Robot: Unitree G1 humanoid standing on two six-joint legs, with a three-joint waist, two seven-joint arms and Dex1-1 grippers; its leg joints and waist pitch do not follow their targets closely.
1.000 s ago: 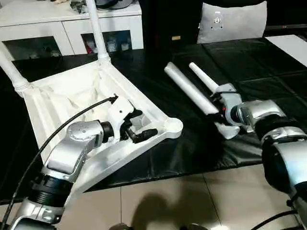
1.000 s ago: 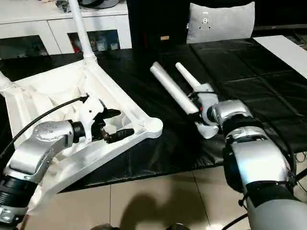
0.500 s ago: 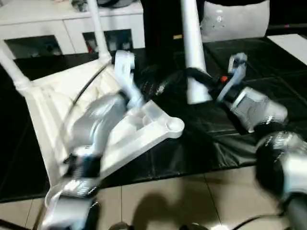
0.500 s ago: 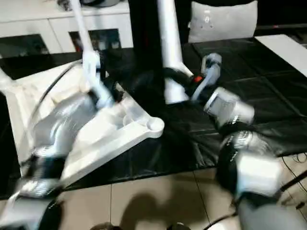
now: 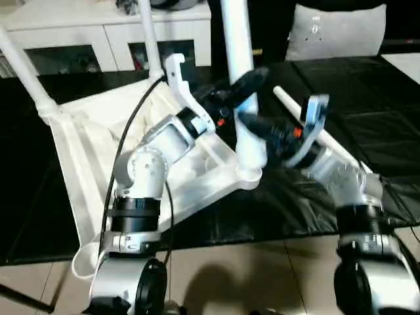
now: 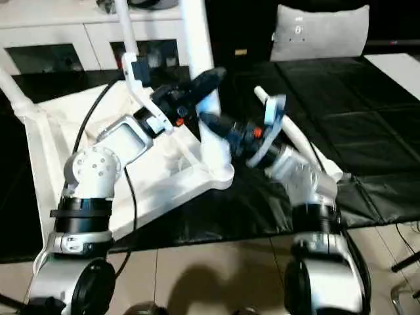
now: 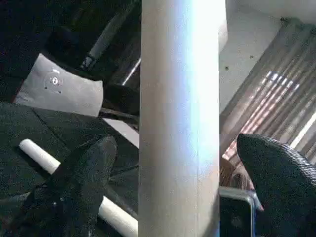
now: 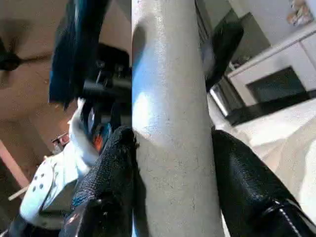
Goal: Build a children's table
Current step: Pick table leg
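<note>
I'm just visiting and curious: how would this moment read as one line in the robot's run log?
step: seating third leg in tabletop near corner socket | right gripper: shut on leg | left gripper: open around it | fourth leg: on mat

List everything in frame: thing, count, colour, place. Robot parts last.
Tabletop: 1, white, upside down on the black mat, ribs up.
Fitted legs: 2, white, upright in the far corner sockets.
Held leg: 1, white, upright with its base at the near corner socket.
Loose leg: 1, white, lying on the mat behind the right arm.
Mat: 1, black, on the work table.
Cabinet: 1, white with glass doors, behind.
Cushion: 1, grey, behind.
Left gripper: open around the held leg.
Right gripper: shut on the held leg.
</note>
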